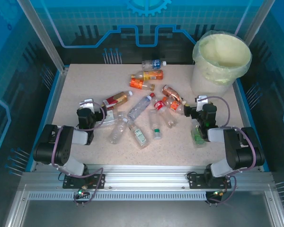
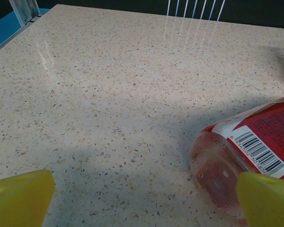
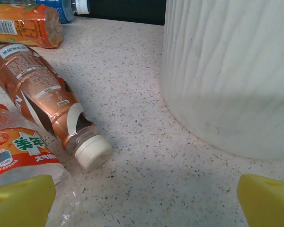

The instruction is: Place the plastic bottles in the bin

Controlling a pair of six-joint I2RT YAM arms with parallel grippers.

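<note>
We see a big speckled table (image 1: 75,85). The bin (image 1: 204,80) stands at its far right corner. The plastic bottles (image 1: 140,107) lie flat on the table, most of them left of the bin. The right gripper (image 3: 146,201) is low, just in front of the bin, jaws wide, holding nothing. The left gripper (image 2: 142,198) is far left of the bin, jaws wide too, beside a red-label bottle (image 2: 246,151).

Table (image 2: 109,85) — beige, dark-speckled. Bin (image 3: 227,71) — pale cream, faint vertical ribbing; liner (image 1: 222,49) yellowish. Red-label bottle (image 2: 255,146): clear, black-and-white barcode. Coppery-label bottle (image 3: 42,99): white cap, white print.
</note>
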